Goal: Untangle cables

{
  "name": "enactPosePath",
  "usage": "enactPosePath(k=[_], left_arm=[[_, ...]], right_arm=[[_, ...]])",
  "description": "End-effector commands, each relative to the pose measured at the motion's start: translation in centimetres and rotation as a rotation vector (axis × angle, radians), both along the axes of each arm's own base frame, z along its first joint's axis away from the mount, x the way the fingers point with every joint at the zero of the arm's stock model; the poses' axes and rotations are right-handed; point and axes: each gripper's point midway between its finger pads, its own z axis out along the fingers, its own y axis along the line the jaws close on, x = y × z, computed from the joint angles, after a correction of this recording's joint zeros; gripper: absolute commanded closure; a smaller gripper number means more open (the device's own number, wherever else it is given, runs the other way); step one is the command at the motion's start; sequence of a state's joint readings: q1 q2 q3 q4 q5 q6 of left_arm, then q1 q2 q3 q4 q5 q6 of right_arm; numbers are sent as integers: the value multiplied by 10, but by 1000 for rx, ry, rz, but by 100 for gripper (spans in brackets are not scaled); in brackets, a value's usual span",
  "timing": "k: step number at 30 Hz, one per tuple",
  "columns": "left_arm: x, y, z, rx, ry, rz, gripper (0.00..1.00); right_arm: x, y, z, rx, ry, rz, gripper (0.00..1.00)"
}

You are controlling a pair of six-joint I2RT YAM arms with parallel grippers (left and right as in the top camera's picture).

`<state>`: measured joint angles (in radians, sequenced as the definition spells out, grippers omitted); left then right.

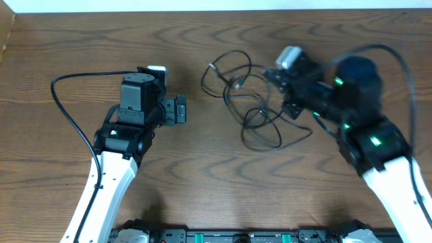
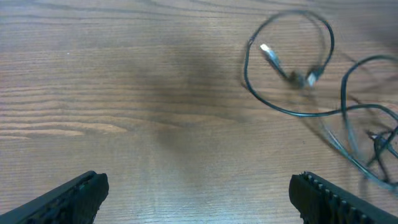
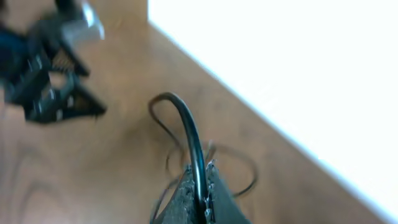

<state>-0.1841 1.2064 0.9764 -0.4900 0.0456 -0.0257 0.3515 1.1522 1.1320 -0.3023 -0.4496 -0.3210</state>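
Biggest thing first: the wooden table [image 1: 81,40] has plenty of bare surface on the left arm's side, so there's room to spread things out. The right gripper [image 3: 200,190] is pressed together on the black cable [image 3: 191,134], which arcs up and away from its tips before dropping back to the wood. The rest of the cable bundle [image 1: 251,108] lies just below and ahead of that pincer, loops crossing each other. The left gripper [image 2: 199,190] is spread wide with nothing between its fingers, well above the table, and the nearest loop sits ahead of it and off to its right, well apart. My take on doing this well: hold the right pinch firm and lift slowly so the loops can slide open. Bring the left one in to pin or grab a different strand, then pull apart gently. If both tug the same loop, it'll just tighten. The small plug ends [image 2: 268,52] sit inside that near loop, and they're what I'd expect to snag.
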Motion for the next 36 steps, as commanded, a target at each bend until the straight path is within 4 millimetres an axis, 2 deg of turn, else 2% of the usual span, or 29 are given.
enactPosePath(k=[1, 5, 12, 22, 30, 36], left_arm=[[0, 4, -3, 9, 6, 14, 2], [0, 3, -3, 7, 6, 12, 2], [-1, 2, -4, 4, 11, 9, 2], [-2, -4, -4, -21, 19, -16, 2], [-5, -16, -3, -73, 28, -67, 2], [-7, -22, -3, -99, 33, -94, 3]], right_arm=[[-1, -18, 35, 21, -110, -101, 99], [-5, -26, 59, 51, -189, -126, 99], [3, -36, 80, 102, -258, -163, 99], [7, -56, 137, 179, -488, -215, 99], [8, -63, 142, 181, -511, -234, 99], [9, -75, 156, 191, -574, -263, 99]])
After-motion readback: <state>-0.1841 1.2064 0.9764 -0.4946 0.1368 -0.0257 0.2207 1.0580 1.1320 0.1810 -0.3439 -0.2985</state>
